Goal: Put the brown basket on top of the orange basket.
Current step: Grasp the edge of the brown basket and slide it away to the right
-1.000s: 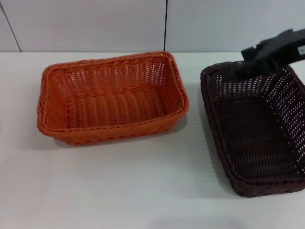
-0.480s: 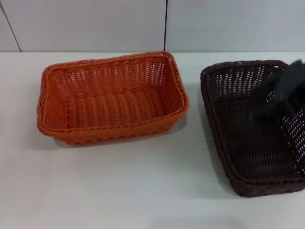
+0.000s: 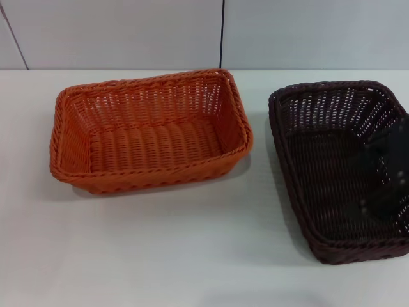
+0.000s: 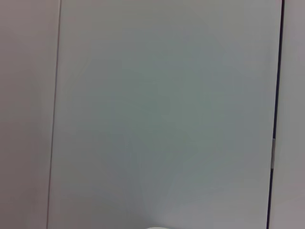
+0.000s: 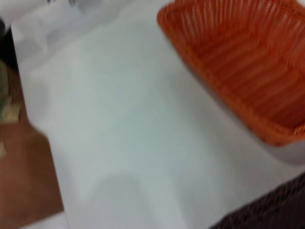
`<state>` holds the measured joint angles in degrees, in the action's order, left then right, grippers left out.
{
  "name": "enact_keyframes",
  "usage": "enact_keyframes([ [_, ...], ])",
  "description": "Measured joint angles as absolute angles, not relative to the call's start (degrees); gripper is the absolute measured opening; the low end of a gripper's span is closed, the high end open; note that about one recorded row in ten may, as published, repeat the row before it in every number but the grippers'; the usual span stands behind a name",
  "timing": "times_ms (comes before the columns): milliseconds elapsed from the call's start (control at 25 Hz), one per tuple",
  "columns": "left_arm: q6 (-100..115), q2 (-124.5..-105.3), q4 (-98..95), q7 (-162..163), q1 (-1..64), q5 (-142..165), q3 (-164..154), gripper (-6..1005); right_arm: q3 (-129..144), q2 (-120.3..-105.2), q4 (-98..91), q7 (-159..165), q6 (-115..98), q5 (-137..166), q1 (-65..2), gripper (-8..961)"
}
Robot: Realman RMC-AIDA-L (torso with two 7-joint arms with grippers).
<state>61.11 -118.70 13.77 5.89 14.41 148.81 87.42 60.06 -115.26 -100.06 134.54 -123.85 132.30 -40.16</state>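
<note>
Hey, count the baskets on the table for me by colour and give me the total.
Orange basket: 1
Brown basket: 1
Total: 2 baskets, side by side on the white table, not yet stacked. The right gripper is over the brown basket's right side.

The orange basket [image 3: 150,131] sits on the left side of the table [image 3: 192,256]. The brown basket [image 3: 326,160] sits to its right, apart from it.
</note>
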Motion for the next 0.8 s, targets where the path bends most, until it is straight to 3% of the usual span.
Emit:
enact_keyframes([
  [240, 60.9, -118.73, 13.6, 5.9, 14.5, 148.8, 87.6, 724, 64.7, -114.92, -100.9, 133.4, -124.9, 136.9, -39.9, 818],
  [800, 60.5, -118.74, 14.0, 5.9, 14.8, 148.8, 87.8, 721, 72.7, -116.49, -97.3, 133.4, -122.9, 143.3, -38.9, 817],
])
